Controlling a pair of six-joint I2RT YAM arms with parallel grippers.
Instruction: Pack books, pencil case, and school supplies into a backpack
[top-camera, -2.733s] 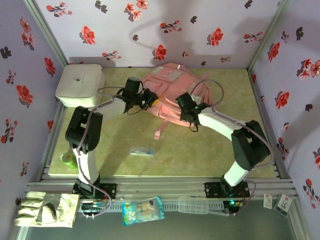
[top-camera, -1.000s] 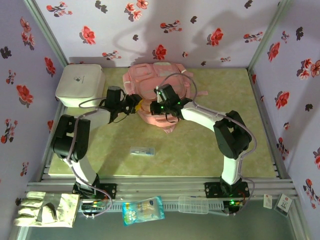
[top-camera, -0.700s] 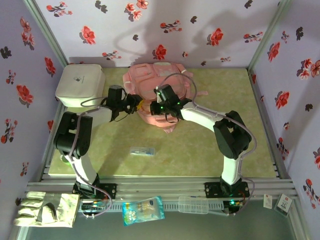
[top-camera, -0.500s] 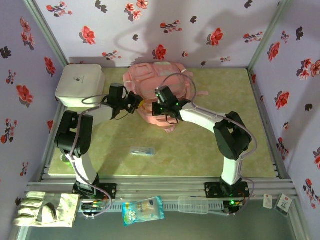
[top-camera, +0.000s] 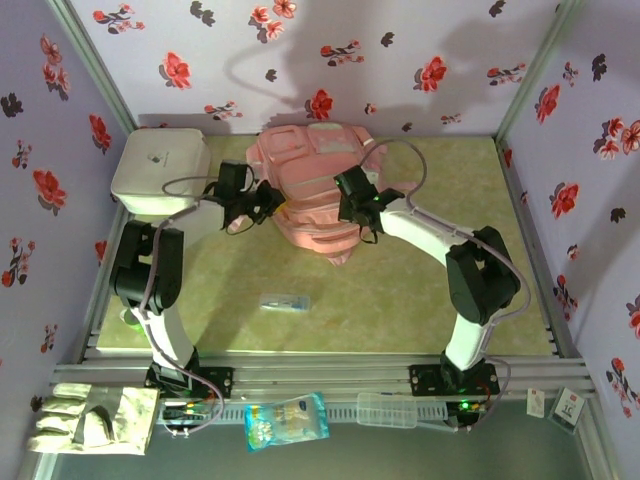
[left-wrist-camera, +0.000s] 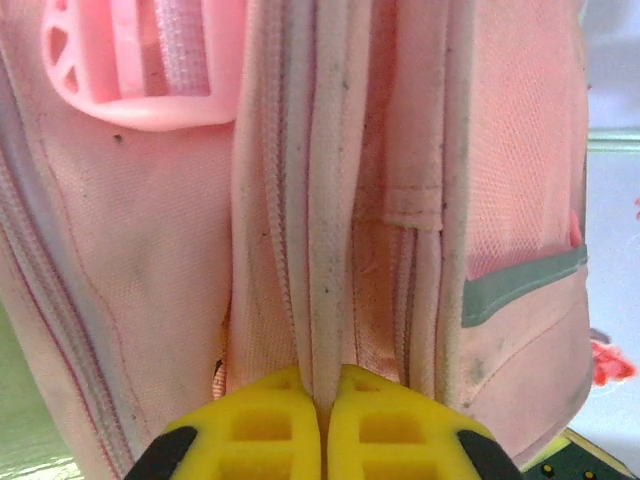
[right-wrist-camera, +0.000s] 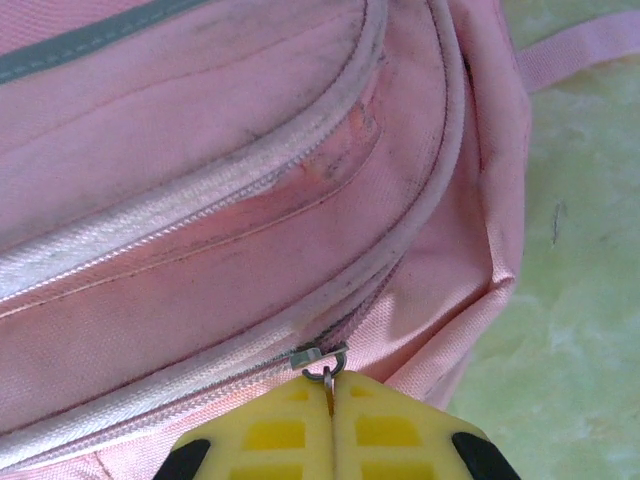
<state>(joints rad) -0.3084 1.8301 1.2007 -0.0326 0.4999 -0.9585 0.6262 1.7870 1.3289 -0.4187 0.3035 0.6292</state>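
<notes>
Backpack (top-camera: 318, 175) lies beside the white box (top-camera: 160, 170). The left gripper (left-wrist-camera: 322, 400) jaws have just clamped its side seam (left-wrist-camera: 320, 250). The right gripper (right-wrist-camera: 330, 395) jaws apparently pinch the zip pull (right-wrist-camera: 326, 372), ready for unzipping.

Pink backpack (left-wrist-camera: 350, 200) cut off at top and left edges in both wrist views, zip pull (right-wrist-camera: 329, 368) end hidden between pressed-together pads of right end effector (right-wrist-camera: 330, 400), green roll (top-camera: 129, 318) half hidden behind left arm, clear packet (top-camera: 285, 301) contents too small to tell

Lilac floral walls (top-camera: 330, 50), green marbled tabletop (top-camera: 400, 290).
</notes>
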